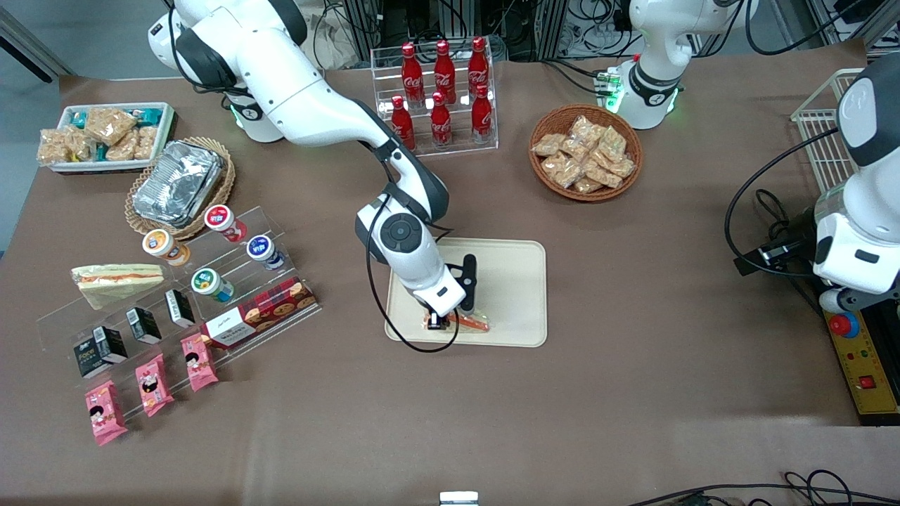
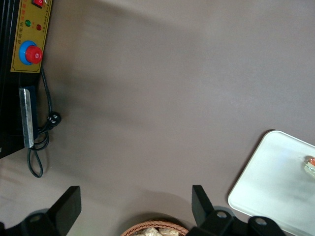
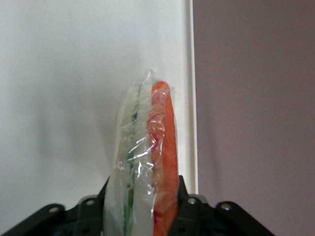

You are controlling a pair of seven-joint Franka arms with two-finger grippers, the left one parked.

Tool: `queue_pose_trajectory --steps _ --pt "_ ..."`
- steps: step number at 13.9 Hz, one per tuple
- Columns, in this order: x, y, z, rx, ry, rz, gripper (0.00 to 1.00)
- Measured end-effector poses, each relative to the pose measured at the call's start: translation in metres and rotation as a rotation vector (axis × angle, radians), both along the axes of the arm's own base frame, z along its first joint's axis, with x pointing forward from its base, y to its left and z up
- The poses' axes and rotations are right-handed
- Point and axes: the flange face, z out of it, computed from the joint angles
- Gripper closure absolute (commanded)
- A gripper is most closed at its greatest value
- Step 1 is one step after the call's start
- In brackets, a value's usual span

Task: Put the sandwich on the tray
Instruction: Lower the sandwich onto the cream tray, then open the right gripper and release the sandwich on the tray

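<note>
The sandwich (image 1: pixel 471 322) is a clear-wrapped wedge with a thick orange layer and green filling. It is at the edge of the cream-beige tray (image 1: pixel 513 277) nearest the front camera. My right gripper (image 1: pixel 440 320) is low over the tray and opening around the sandwich. In the right wrist view the sandwich (image 3: pixel 147 142) stands on edge between the black fingers (image 3: pixel 183 196) of the gripper (image 3: pixel 143 191), over the tray (image 3: pixel 59 73) close to its rim. The tray's corner (image 2: pixel 270 191) and a bit of the sandwich (image 2: pixel 310 164) show in the left wrist view.
A similar wedge sandwich (image 1: pixel 116 280) lies on the clear stepped shelf (image 1: pixel 232 281) with cups, cartons and pink packets, toward the working arm's end. Cola bottles (image 1: pixel 441 91) and a wicker basket of snacks (image 1: pixel 586 152) stand farther from the front camera than the tray. Brown cloth (image 3: pixel 256 98) borders the tray.
</note>
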Motion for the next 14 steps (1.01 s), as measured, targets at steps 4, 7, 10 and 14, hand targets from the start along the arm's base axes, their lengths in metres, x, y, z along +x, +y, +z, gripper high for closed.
queue_pose_trajectory --steps 4,7,10,14 --pt "0.008 -0.004 0.007 0.013 -0.012 -0.013 0.0" --pt "0.01 0.001 0.038 0.037 -0.004 -0.024 0.0" --pt "0.01 -0.009 0.096 0.052 0.057 -0.054 0.0" --pt "0.029 -0.068 0.171 0.065 0.13 -0.179 0.0"
